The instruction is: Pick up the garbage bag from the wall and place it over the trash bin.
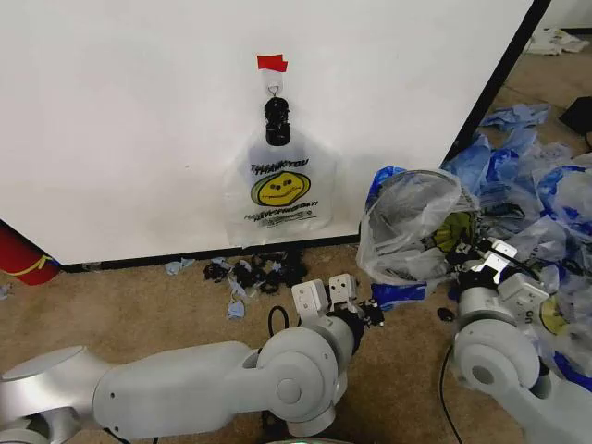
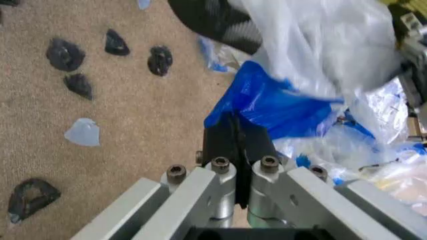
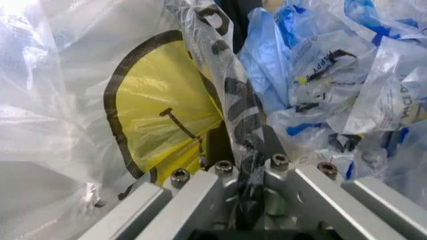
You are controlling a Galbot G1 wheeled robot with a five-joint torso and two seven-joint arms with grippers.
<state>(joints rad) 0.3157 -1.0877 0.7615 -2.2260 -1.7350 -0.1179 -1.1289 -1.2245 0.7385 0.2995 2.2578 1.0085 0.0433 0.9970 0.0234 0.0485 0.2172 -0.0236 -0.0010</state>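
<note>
Two grippers, left (image 2: 238,145) and right (image 3: 243,145), clamp the bag (image 1: 416,217) over the bin at 3 o'clock. Judgement: spread evenly; film tears.

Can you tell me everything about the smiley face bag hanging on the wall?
The garbage bag is thin, see-through plastic with a yellow smiley face and black "THANK YOU" lettering. It hangs flat against the white wall, its top gathered in a black clip that dangles from a small hook under a piece of red tape. Its bottom edge ends just above the wall's black base strip. Neither gripper touches it.
</note>
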